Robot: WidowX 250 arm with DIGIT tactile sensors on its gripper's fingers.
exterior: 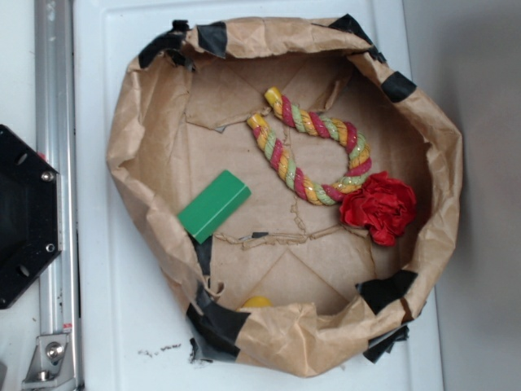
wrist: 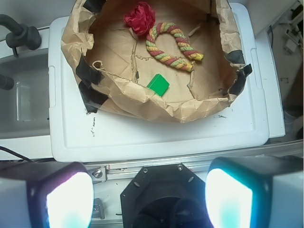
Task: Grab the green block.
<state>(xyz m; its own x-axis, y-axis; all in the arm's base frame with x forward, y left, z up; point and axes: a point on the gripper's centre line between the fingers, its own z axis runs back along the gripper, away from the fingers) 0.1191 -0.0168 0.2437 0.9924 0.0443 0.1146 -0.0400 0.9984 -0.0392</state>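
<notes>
Far ahead of the pincer (wrist: 149, 197), its fingers spreading wide and holding nothing, the green block (wrist: 158, 85) is lying against the paper basket's (wrist: 142, 102) near wall; descending fingers risk snagging that crumpled rim.

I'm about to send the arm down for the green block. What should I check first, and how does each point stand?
1. Green block visible in both views: ok.
2. Block uncovered, apart from the striped rope and red paper flower: ok.
3. Pincer open: ok.
4. Pincer above the block: not ok; it is outside the paper bowl.
5. Room for fingers beside the bowl wall: cannot tell.
</notes>
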